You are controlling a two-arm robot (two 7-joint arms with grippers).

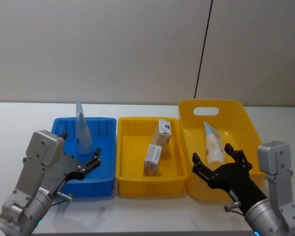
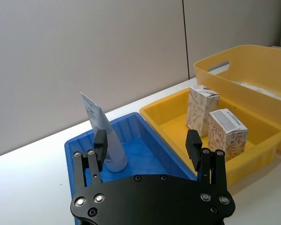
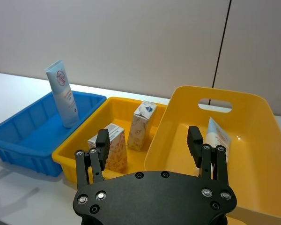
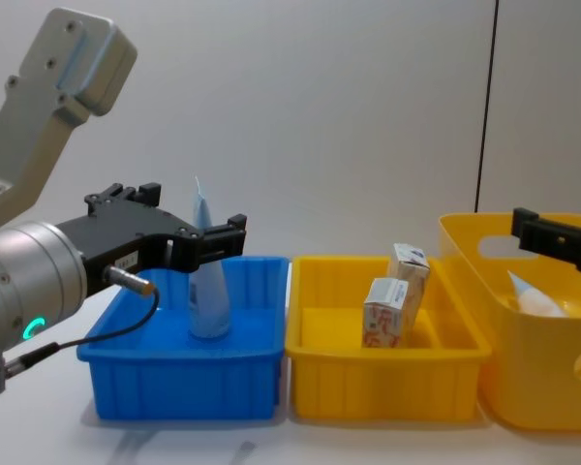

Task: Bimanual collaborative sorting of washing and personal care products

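Observation:
A pale blue-white tube (image 1: 82,130) stands upright on its cap in the blue bin (image 1: 104,184), also seen in the left wrist view (image 2: 105,140) and chest view (image 4: 208,286). My left gripper (image 1: 79,149) hangs open over the bin's near part, with the tube just beyond its fingertips (image 2: 100,140). Two cartons (image 1: 163,132) (image 1: 152,160) stand in the middle yellow bin (image 1: 123,179). A second tube (image 1: 214,142) lies in the large yellow bin (image 1: 236,105). My right gripper (image 1: 212,153) is open above that bin's near edge, short of the tube (image 3: 216,139).
The three bins stand side by side on a white table (image 1: 19,123), with a grey wall close behind. Bare table lies left of the blue bin and along the front edge (image 1: 152,216).

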